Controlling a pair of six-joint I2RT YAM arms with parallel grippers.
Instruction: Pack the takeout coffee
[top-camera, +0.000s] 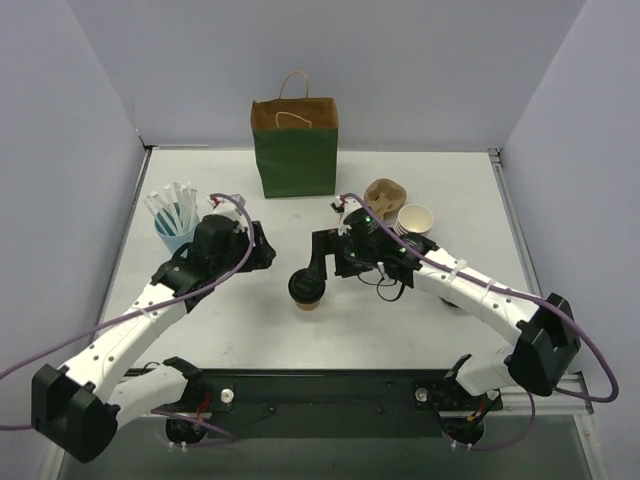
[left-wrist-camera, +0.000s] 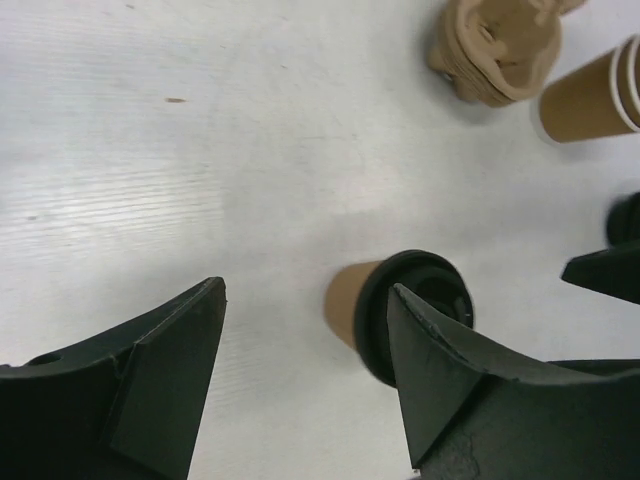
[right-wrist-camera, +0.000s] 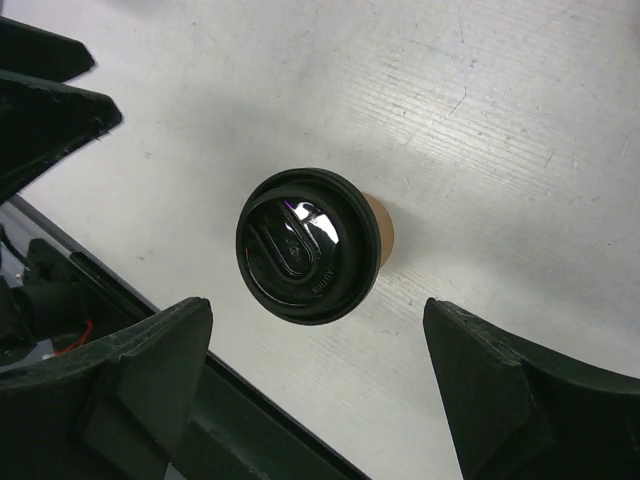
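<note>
The takeout coffee (top-camera: 308, 290), a brown paper cup with a black lid, stands upright on the table between the two arms. My right gripper (top-camera: 328, 262) hovers just above and behind it, open and empty. In the right wrist view the lid (right-wrist-camera: 308, 245) lies just ahead of the gap of the open gripper (right-wrist-camera: 318, 305), untouched. My left gripper (top-camera: 264, 250) is open and empty to the left of the cup. In the left wrist view the cup (left-wrist-camera: 352, 305) shows beside the right finger (left-wrist-camera: 440, 370) of the gripper (left-wrist-camera: 307, 290).
A green paper bag (top-camera: 295, 150) stands open at the back centre. A stack of unlidded cups (top-camera: 414, 220) and a brown cup carrier (top-camera: 385, 195) sit behind the right arm. A blue cup of stirrers (top-camera: 178, 228) is at the left.
</note>
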